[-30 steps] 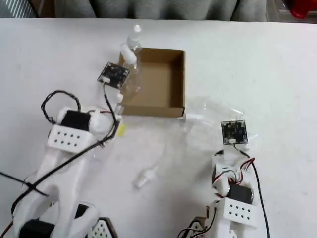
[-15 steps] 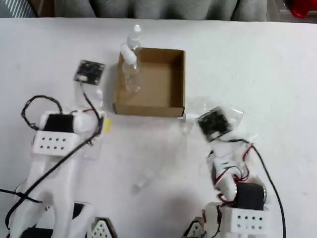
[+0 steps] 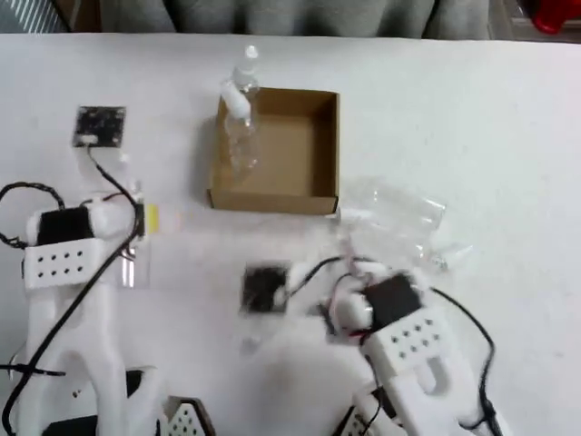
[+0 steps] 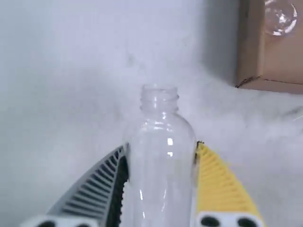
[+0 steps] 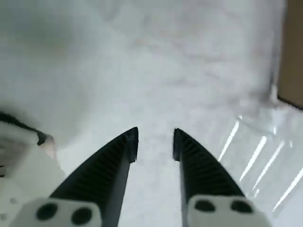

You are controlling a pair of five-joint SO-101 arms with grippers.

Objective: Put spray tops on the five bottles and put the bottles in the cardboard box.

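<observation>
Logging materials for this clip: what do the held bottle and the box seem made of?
The bottle looks like clear glossy plastic: the table shows through and highlights glint. The box looks like matte brown cardboard, flat tan walls.

Bright, flat light; glare perhaps overhead.

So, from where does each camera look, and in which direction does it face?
High view: fixed above the table, looking down; left arm and right arm show, cardboard box beyond them.
Left wrist view: on the left arm, looking along its grey and yellow fingers, shut on an uncapped bottle, toward the box.
Right wrist view: on the right arm, looking along its black fingers, apart and empty, toward clear bottles.
Shared: all three show the cardboard box.
</observation>
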